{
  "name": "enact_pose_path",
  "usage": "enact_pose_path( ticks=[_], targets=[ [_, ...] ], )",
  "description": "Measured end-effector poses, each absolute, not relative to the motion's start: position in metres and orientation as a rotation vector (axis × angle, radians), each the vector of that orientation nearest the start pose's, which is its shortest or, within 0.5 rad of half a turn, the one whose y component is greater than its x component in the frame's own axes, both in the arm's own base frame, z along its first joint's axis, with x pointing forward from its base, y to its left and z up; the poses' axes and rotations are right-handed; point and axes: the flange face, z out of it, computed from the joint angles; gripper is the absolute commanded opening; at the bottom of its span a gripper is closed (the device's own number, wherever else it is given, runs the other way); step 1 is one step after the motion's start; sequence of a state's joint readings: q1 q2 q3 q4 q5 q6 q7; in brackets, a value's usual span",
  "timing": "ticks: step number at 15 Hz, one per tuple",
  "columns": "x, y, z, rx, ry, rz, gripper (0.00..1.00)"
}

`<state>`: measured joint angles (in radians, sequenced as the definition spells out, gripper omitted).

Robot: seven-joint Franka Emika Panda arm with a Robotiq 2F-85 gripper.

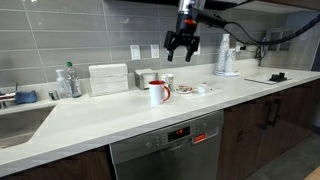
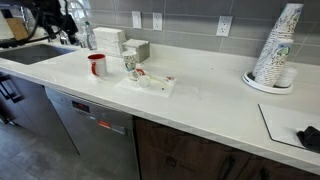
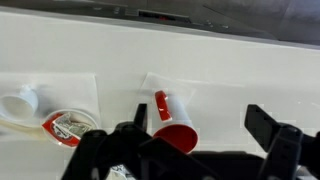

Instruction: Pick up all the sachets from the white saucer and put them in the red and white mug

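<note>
Few sachets (image 3: 66, 127) on white saucer (image 1: 187, 93) beside mug (image 3: 176, 128)

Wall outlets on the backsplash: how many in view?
3. One outlet and a second sit side by side on the tile behind the red and white mug. The third is farther along, nearer the paper cup stack. Others may be hidden.

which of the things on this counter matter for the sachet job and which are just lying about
For the job:
- sachets
- white saucer holding them
- red and white mug
- end effector, open above the counter

Just lying about:
- white box
- plastic bottle
- small white cup-like dish
- stack of paper cups
</note>
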<state>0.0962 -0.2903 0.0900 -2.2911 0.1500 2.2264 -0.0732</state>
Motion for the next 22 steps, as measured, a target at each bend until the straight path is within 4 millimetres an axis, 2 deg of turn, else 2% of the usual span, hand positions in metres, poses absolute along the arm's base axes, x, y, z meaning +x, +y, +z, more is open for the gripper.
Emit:
enact_pose_path(
  ticks=[3,6,10,13,17,19,22],
  targets=[
    [0.522,0.086,0.482,-3.041,-0.432,-0.319,1.0],
    [0.568,0.06,0.481,-3.091,-0.563,-0.3,1.0],
    [0.608,0.018,0.48,-3.103,-0.713,-0.245,1.0],
    [0.623,-0.016,0.473,-3.09,-0.794,-0.167,1.0],
    [0.631,-0.064,0.459,-3.086,-0.808,-0.115,1.0],
    [0.631,-0.073,0.455,-3.087,-0.801,-0.106,1.0],
    [0.632,-0.07,0.456,-3.085,-0.808,-0.109,1.0]
  ],
)
